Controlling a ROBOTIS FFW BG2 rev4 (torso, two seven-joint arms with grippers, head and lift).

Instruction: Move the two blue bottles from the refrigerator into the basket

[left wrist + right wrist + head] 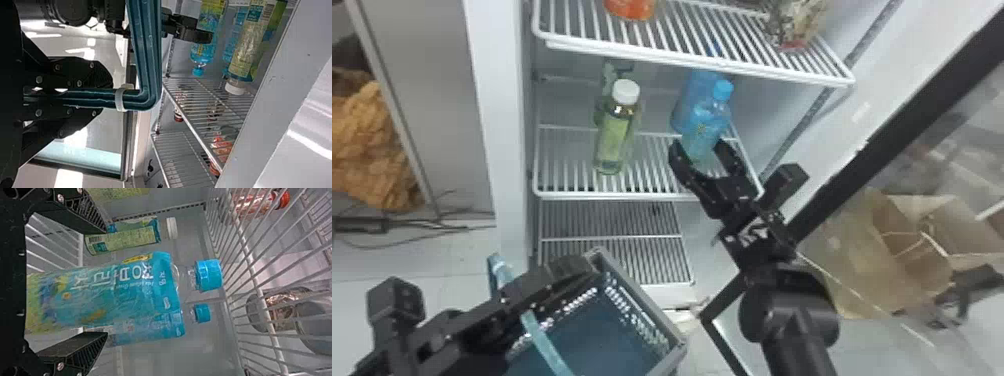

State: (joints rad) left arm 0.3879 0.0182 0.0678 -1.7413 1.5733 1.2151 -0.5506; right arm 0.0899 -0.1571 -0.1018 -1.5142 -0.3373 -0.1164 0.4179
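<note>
The right hand (105, 282) has its fingers apart on either side of the nearer blue bottle (706, 122), with a gap showing at one side, so the grip looks yet to be made. That bottle stands near the front edge of the refrigerator shelf (577, 195), towards its right corner. The farther blue bottle (156, 327) is just behind it, deeper in — so both are on the shelf, and I judge that neither has been delivered. A green bottle (614, 142) stands nearer the shelf's left edge and is no part of the job. Lower down, in front of the refrigerator, is the basket (652, 297), its handle (147, 51) clamped in the left hand (103, 96). What is left is nearly everything: closing on the first bottle, lifting it clear, lowering it past the basket's rim — then the same for the second.
</note>
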